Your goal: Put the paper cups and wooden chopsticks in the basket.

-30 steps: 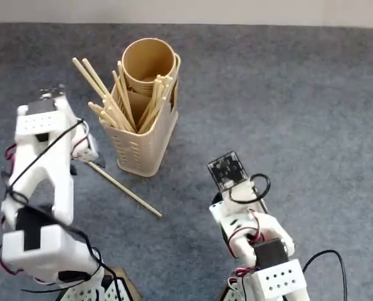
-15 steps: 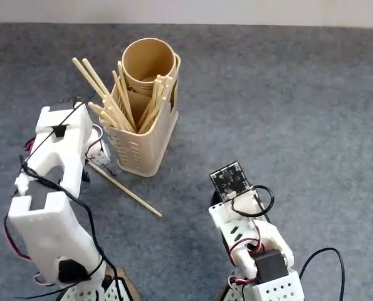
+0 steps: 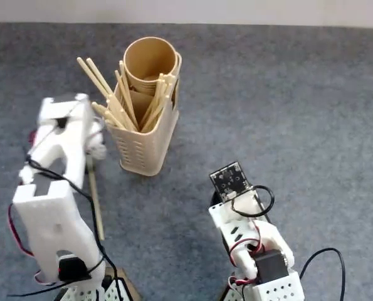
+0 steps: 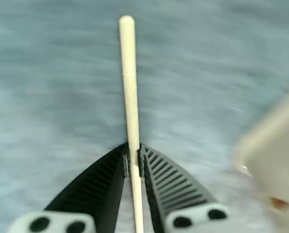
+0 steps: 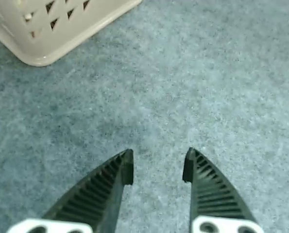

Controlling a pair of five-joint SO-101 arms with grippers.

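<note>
A beige slotted basket (image 3: 147,147) stands at the middle of the grey carpet, holding a paper cup (image 3: 148,61) and several wooden chopsticks (image 3: 114,99). My left gripper (image 4: 132,154) is shut on one wooden chopstick (image 4: 129,87), which runs out past the fingertips. In the high view that chopstick (image 3: 95,200) lies beside the left arm (image 3: 61,163), just left of the basket. My right gripper (image 5: 156,165) is open above bare carpet, with nothing between its fingers and the basket's base (image 5: 61,29) a short way ahead of it.
The right arm (image 3: 249,232) sits at the lower middle of the high view, its wrist board facing up. A pale wall strip runs along the far edge. Open carpet lies to the right of the basket.
The left gripper closed on the loose chopstick that lay slanted on the carpet; the chopstick now points straight toward the near edge. The right arm kept still.
</note>
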